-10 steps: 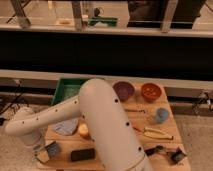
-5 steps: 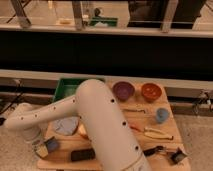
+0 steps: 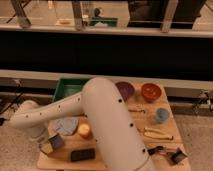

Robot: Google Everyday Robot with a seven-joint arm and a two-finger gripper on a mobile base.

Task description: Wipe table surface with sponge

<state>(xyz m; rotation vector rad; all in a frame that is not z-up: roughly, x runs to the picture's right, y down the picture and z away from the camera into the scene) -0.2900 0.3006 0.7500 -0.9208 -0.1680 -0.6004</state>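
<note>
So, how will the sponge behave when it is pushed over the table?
The sponge is small and flat, so it is probably light and unlikely to roll or tip. It looks like a soft pad, so it may squash under the gripper, which is at it near the table's near left corner. So close to the edge, it could slide off.

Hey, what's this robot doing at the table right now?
The robot's single arm reaches down to the front left corner of the table surface. Its gripper is at the sponge there, low over the wood, beside a pale blue-grey cloth and a black block. It looks set up for wiping.
</note>
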